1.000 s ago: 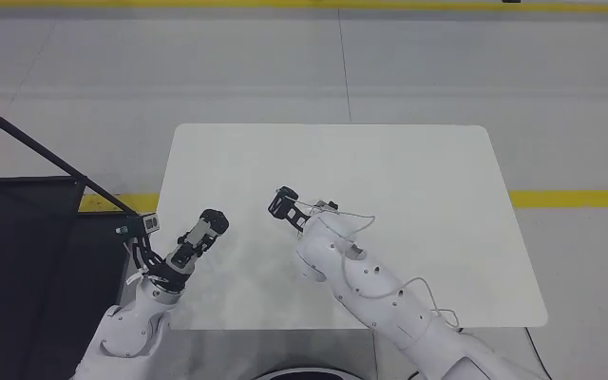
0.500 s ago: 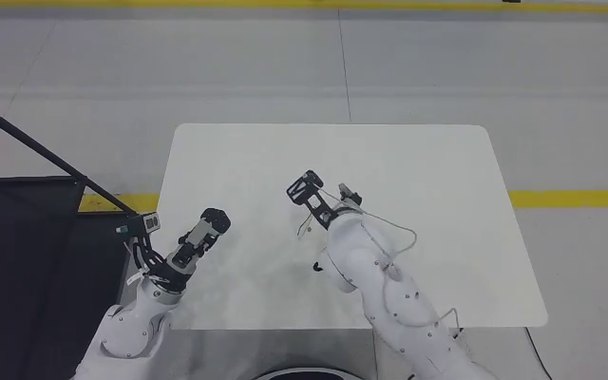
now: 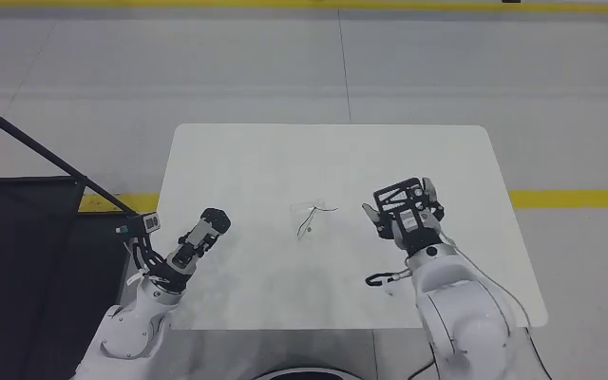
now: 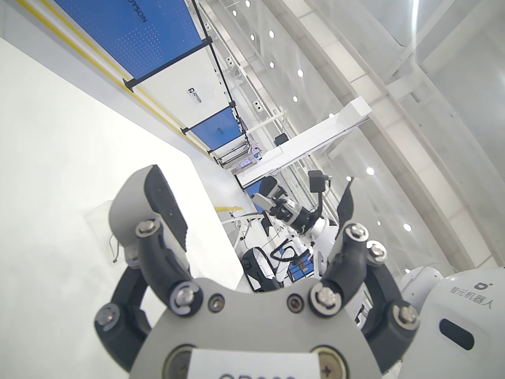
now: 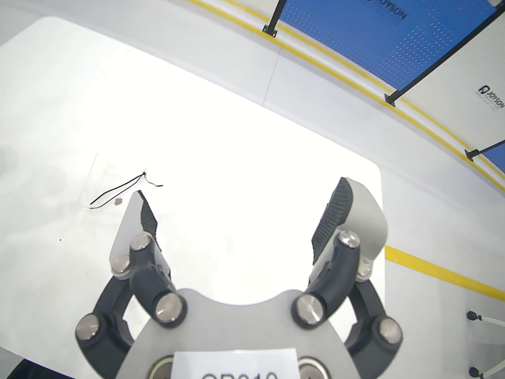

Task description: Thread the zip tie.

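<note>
Zip tie (image 3: 310,215): you now have it lying loose mid-surface (image 3: 237,161), let go since a second ago. Right fingers (image 5: 331,214): wide open, empty, drawn back well apart from it. Left fingers (image 4: 163,203): open, empty, unmoved.

Left pincer (image 4: 252,187), right pincer (image 5: 240,191): both agape.

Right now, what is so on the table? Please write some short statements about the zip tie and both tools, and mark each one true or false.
1. The zip tie lies on the table. True.
2. The right tool holds the zip tie. False: it is open, empty, and apart from the zip tie.
3. The left tool is open. True.
4. The zip tie lies at a corner of the table. False: it lies near the middle.
</note>
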`<act>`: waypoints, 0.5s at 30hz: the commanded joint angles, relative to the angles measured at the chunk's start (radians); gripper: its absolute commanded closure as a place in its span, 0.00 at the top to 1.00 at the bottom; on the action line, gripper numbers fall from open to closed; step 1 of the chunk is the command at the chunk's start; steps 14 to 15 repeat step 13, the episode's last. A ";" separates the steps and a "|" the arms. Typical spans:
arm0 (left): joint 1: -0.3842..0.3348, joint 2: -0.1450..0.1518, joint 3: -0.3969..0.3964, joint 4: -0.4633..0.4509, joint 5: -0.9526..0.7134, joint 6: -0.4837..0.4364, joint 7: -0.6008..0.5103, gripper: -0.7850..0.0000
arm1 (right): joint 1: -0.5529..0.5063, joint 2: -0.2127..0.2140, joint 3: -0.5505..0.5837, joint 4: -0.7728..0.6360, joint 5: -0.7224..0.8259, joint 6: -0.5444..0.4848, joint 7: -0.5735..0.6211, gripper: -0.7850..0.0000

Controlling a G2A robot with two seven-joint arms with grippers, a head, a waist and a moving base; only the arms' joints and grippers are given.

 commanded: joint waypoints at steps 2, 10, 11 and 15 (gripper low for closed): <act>0.000 0.000 0.000 0.000 0.000 0.000 0.000 1.00 | -0.001 0.000 0.002 -0.002 0.001 0.000 -0.001 1.00; 0.000 0.000 0.000 0.000 0.000 0.000 0.000 1.00 | 0.001 0.000 0.000 0.003 0.000 0.000 0.001 1.00; 0.000 0.000 0.000 0.000 0.000 0.000 0.000 1.00 | 0.001 0.000 0.000 0.003 0.000 0.000 0.001 1.00; 0.000 0.000 0.000 0.000 0.000 0.000 0.000 1.00 | 0.001 0.000 0.000 0.003 0.000 0.000 0.001 1.00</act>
